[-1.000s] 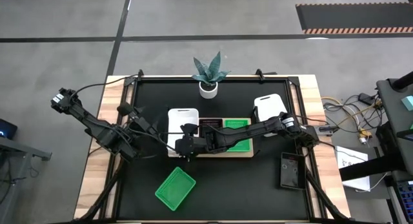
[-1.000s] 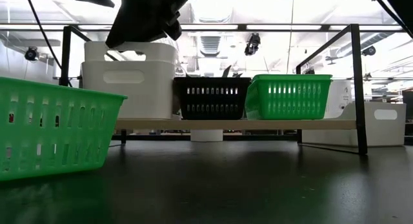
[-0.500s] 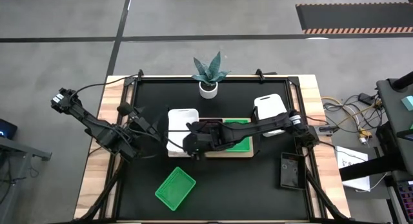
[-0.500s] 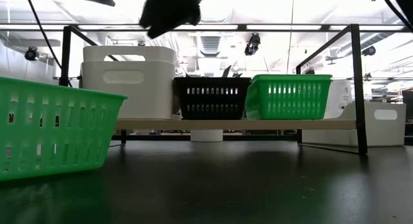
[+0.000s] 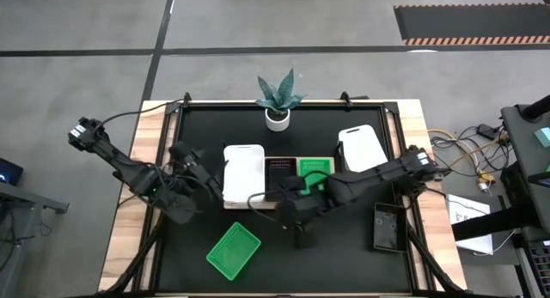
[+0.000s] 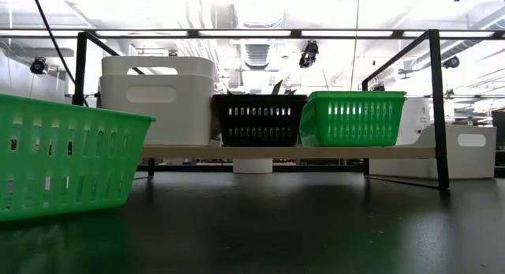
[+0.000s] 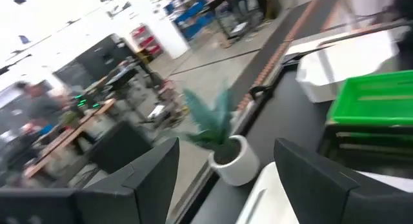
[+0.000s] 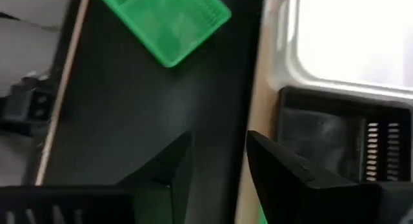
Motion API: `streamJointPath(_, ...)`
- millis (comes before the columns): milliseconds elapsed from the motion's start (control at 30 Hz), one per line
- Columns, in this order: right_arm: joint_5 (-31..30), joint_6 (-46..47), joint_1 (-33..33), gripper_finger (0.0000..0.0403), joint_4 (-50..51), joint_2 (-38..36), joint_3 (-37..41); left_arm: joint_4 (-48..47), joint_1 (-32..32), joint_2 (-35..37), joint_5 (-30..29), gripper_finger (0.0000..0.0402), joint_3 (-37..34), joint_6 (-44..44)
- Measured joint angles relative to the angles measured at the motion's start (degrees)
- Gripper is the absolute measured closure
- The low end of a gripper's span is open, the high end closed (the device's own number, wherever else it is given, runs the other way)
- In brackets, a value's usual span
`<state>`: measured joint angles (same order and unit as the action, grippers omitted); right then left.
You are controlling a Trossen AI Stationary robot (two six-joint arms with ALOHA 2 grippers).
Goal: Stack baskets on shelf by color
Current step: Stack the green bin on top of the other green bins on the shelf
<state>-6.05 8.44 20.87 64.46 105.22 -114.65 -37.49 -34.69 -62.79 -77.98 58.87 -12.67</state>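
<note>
Black mat [image 5: 284,246] over wooden desk [image 5: 116,238], shelf [image 6: 288,152] mid-desk carrying two nested white baskets [image 5: 243,173], black basket [image 5: 281,172], green basket [image 5: 315,167], loose green basket [image 5: 233,250] near-left, right gripper [image 5: 300,238] above bare mat, empty jaws parted, left gripper [image 5: 186,210] left, jaws wide.

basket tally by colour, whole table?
White baskets: 3, two nested on the shelf at, one off it at
Green baskets: 2, at and
Black baskets: 2, at and
Total: 7
</note>
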Motion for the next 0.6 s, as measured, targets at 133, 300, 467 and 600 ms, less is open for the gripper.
streamJointPath(133, -2.1, 1.7, 3.8, 0.0289, -0.6, -3.0, 4.9, 10.7, 0.0, -1.4, 6.8, 0.0164, -0.1, 9.4)
streamJointPath(300, -7.2, 4.6, 8.2, 0.0306, -2.9, -7.4, 12.9, 20.7, -0.3, -4.4, 15.6, 0.0164, 0.0, 16.2)
streamJointPath(467, -7.5, 6.0, 11.7, 0.0316, -8.7, -12.7, 21.9, 27.6, -0.3, -8.4, 20.3, 0.0164, 0.0, 17.9)
streamJointPath(600, -7.3, 10.9, 12.8, 0.0310, -10.5, -18.0, 27.4, 29.5, -0.3, -11.8, 21.0, 0.0164, 0.3, 17.8)
